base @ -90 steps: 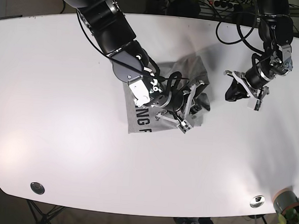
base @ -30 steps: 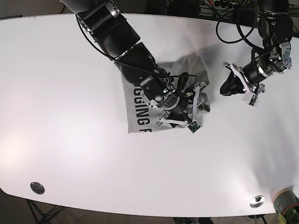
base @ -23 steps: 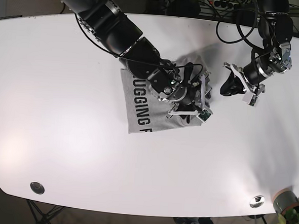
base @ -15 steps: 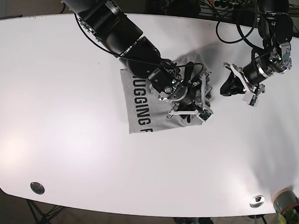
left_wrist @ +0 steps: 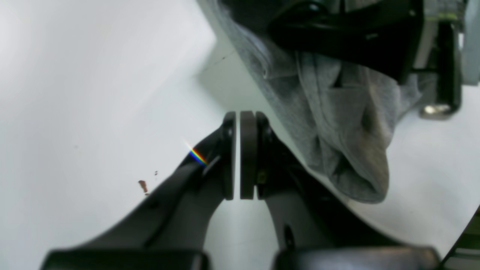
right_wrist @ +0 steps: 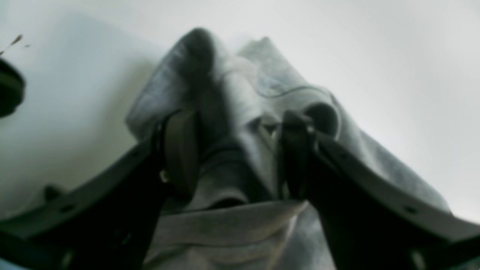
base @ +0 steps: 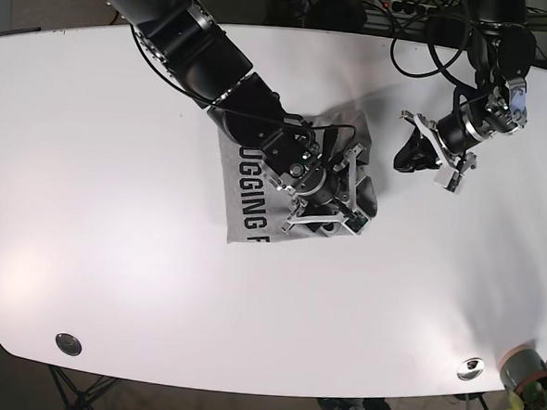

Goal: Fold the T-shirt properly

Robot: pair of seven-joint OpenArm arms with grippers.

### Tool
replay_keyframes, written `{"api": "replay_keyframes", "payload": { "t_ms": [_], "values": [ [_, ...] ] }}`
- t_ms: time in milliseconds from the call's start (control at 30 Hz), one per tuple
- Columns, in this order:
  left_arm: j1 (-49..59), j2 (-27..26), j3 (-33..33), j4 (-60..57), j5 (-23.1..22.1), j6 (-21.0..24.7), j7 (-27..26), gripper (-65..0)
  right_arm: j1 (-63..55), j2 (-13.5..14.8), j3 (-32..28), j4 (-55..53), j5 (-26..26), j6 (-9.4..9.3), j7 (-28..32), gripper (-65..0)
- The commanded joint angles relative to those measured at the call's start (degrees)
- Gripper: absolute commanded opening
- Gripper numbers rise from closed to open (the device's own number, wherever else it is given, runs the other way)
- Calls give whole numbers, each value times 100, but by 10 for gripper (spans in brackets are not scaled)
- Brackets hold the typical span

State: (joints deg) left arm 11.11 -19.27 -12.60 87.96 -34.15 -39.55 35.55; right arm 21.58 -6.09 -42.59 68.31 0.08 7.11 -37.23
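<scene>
Shifted lower over the heather-grey cotton T-shirt (base: 256, 181) at the white worktop's (base: 113, 251) centre, the right gripper (right_wrist: 240, 150) has its jaws apart around bunched cloth. Right of it, the left gripper's (left_wrist: 239, 157) jaws are together, empty.

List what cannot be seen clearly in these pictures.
- Base view: the right arm covers part of the T-shirt, so its lettering is cut off.
- Right wrist view: blurred; the right gripper straddles bunched cloth, but whether it pinches is unclear.
- Left wrist view: the left gripper looks shut and empty; the shirt's upper part is hidden behind the other arm.
</scene>
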Motion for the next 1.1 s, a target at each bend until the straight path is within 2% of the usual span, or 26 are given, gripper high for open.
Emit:
{"api": "replay_keyframes", "payload": {
  "t_ms": [0, 200, 433, 1000, 1067],
  "values": [
    [-70, -82, -45, 78, -97, -45, -122, -650, 132, -90, 17, 136, 14, 5, 115, -322],
    [-70, -82, -37, 78, -97, -45, -122, -650, 0, -90, 26, 575, 23, 5, 106, -322],
    [-70, -82, -37, 78, -97, -45, -122, -650, 0, -99, 26, 602, 23, -4, 115, -322],
    [-43, -65, -37, 78, -97, -45, -122, -650, 88, -152, 26, -119, -21, -21, 651, -327],
    [-43, -73, -37, 78, -97, -45, -122, -650, 141, -187, 105, -242, -30, -21, 730, -363]
  ]
}}
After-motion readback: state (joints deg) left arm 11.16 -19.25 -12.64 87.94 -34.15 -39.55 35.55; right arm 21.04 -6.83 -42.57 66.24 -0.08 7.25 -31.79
